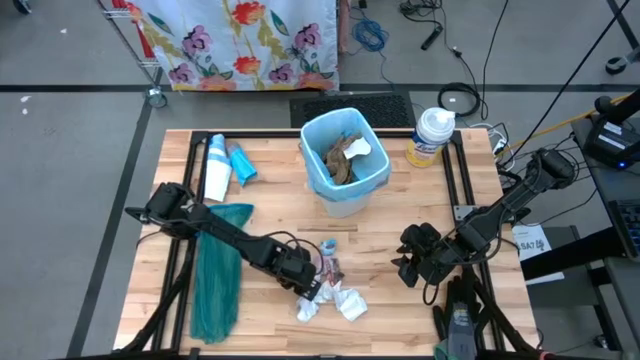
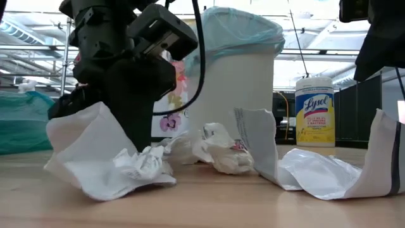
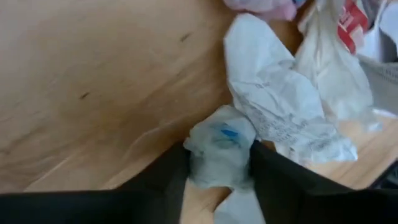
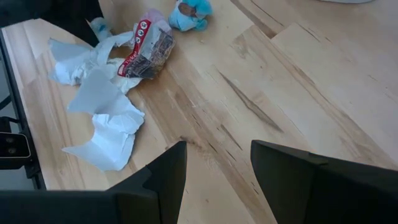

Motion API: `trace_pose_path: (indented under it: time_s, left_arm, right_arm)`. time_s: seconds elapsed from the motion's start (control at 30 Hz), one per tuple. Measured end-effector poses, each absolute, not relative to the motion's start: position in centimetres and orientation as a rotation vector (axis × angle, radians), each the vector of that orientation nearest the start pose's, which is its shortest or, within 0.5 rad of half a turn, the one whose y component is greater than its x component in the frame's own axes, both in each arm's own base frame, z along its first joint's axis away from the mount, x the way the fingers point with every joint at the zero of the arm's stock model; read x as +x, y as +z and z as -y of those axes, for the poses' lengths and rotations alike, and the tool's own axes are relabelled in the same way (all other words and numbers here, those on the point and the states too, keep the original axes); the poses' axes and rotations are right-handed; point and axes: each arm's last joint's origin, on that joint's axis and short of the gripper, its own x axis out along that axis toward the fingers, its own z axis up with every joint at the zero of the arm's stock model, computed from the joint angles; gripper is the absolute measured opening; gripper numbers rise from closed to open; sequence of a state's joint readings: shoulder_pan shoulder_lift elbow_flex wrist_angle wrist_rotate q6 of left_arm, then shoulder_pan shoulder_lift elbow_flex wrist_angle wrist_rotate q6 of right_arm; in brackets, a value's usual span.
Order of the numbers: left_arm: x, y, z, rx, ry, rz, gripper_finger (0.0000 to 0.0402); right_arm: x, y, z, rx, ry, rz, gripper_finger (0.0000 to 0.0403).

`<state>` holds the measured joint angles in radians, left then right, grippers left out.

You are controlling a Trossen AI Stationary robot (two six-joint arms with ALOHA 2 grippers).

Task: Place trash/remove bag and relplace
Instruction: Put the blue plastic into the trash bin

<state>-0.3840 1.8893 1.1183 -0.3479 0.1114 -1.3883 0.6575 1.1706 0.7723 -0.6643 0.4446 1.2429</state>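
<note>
- Wood table [image 1: 400,215], frame centre; grey floor; flowered cloth [image 1: 240,40] at top.
- Left gripper [image 3: 217,171] pinching white scrap [image 3: 217,152], lower centre.
- Right gripper [image 4: 217,165] spread, empty, lower right.

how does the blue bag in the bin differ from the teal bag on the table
The pale blue bag is opened out and lines the white bin, its edge folded over the rim; the teal bag lies flat and bunched on the table by the left arm. The blue bag holds brown crumpled trash; the teal bag shows nothing in it. The blue is lighter, the teal darker. Both are thin plastic.
</note>
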Motion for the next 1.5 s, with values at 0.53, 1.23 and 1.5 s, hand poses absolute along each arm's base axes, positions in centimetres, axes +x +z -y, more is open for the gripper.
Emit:
trace_pose_path:
  time_s: [0.53,1.23,1.5]
  left_arm:
    - [30.1,20.1,10.2,-0.938,0.421,-1.244,0.0024]
    - [24.8,37.2,-2.8,-0.810,0.365,-0.512,0.0026]
    - [27.8,41.5,-8.8,-0.579,0.371,-0.501,0.0027]
  right_arm:
    - [17.6,22.5,-11.9,0.580,-0.368,-0.848,0.0170]
    - [17.6,22.6,-11.6,0.581,-0.463,-0.748,0.0171]
    - [17.8,22.6,-10.9,0.605,-0.543,-0.691,0.0171]
